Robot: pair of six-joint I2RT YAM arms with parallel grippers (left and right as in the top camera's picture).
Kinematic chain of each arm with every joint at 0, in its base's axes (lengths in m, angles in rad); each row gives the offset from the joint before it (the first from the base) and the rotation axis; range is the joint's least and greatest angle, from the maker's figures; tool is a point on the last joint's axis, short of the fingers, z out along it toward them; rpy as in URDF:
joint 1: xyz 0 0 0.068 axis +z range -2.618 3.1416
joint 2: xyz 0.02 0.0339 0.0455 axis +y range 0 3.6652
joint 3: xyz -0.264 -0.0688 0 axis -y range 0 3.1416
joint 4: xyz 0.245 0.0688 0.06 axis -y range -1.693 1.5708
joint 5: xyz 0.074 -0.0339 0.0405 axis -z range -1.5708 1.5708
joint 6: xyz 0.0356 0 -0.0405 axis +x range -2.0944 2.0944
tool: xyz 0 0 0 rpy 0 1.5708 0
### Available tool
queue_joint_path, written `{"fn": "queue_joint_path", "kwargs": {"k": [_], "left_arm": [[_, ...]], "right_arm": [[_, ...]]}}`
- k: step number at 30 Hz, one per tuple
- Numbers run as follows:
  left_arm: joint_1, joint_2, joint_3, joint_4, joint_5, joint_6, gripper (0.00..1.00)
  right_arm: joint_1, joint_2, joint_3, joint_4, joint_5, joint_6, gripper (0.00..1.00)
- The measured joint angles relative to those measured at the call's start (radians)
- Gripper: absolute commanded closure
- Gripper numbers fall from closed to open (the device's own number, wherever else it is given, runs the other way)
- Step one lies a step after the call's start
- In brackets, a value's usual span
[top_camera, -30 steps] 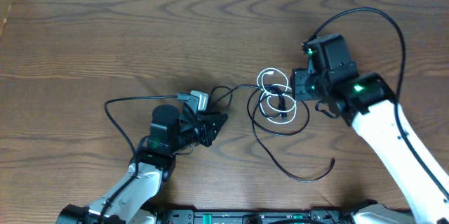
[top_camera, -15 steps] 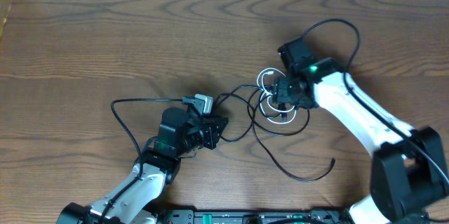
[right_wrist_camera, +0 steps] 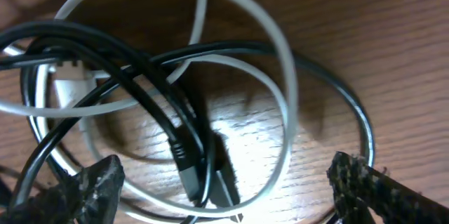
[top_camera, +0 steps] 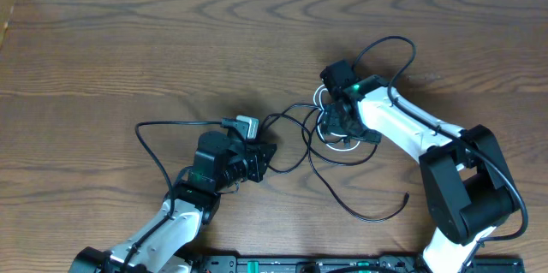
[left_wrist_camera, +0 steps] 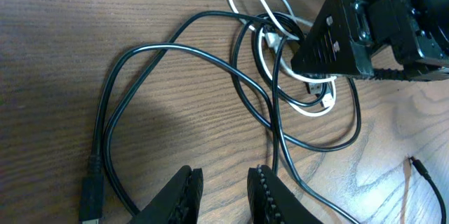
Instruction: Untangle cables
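Right tool: jaws spread wide, nothing held. It sits low over the bundle, one finger on each side of the knot. You appear to be lining up a pick on a single strand, not on the whole knot.

Left tool: jaws a narrow gap apart, bare wood between them, gripping nothing. It waits on the near left, low over the tabletop. It looks placed to pin or pull the black run once the right side lifts.

Task thing: the bundle lies right of centre, under the right tool. The white cable makes two or more loops there. The black cable threads over and under those loops, so the two cross several times. A black plug lies inside the loops, between the right tool's fingers.

Around it:
- From the knot the black cable runs left in a long loop, ending in a flat plug just left of the left tool.
- Another black run curves toward the near right, its loose end well apart from both tools.
- The right arm's own wire arches just beyond the knot; the left arm's wire loops on the left.

In the way: the strands overlap tightly under the right tool. Closing there risks catching both colours, and the right arm's wire could be mistaken for the cable.
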Motion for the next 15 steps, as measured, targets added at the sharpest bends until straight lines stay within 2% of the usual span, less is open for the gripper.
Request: {"fn": "queue_joint_path", "kwargs": {"k": [5,7,8,12,15], "left_arm": [[0.0,0.0,0.0,-0.022,-0.002,0.0,0.73],[0.0,0.0,0.0,-0.025,-0.003,0.0,0.73],[0.0,0.0,0.0,-0.026,-0.003,0.0,0.73],[0.0,0.0,0.0,-0.036,-0.003,0.0,0.73],[0.0,0.0,0.0,-0.045,-0.003,0.0,0.73]], "right_arm": [[0.002,0.0,-0.01,0.003,0.034,0.049,0.12],[0.002,0.0,-0.01,0.007,0.043,0.058,0.2],[0.002,0.0,-0.01,0.01,0.045,0.064,0.26],[0.003,0.0,-0.011,0.026,0.054,0.078,0.63],[0.005,0.001,-0.012,0.03,0.054,0.086,0.84]]}}
